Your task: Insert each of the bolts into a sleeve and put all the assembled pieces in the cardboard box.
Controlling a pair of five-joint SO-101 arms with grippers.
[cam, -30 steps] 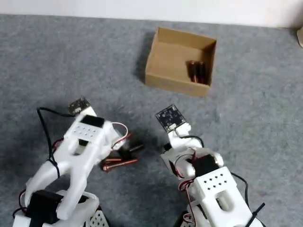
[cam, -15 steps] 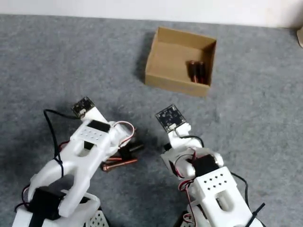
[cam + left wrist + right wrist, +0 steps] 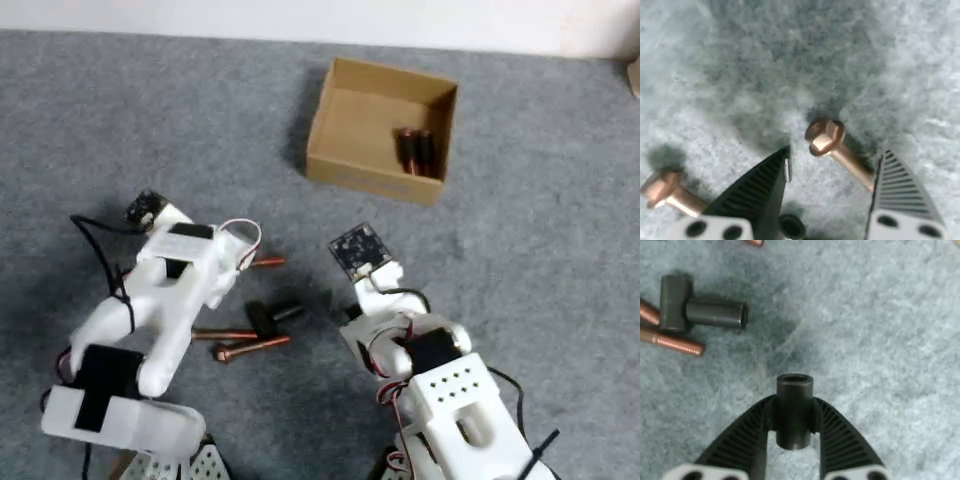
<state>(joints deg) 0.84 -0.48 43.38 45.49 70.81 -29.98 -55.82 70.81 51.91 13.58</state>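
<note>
From where I stood, the high camera sat fixed well above the grey felt table (image 3: pixel 560 220), looking steeply down over the white left arm (image 3: pixel 165 300), the right arm (image 3: pixel 455 390) and the brown cardboard box (image 3: pixel 365 178) at the far side. Each wrist camera rode very near the felt, facing down past its own left gripper (image 3: pixel 836 151) or right gripper (image 3: pixel 793 400), the latter clamping a black tubular sleeve (image 3: pixel 794 412). The right wrist view shared with the high view two dark crossed sleeves (image 3: pixel 700 310) between the arms, the left a copper hex-headed bolt (image 3: pixel 826 136).

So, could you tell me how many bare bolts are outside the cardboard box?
3: one bolt at the left gripper, two bolts side by side near the loose sleeves. The left arm may hide others.
</note>
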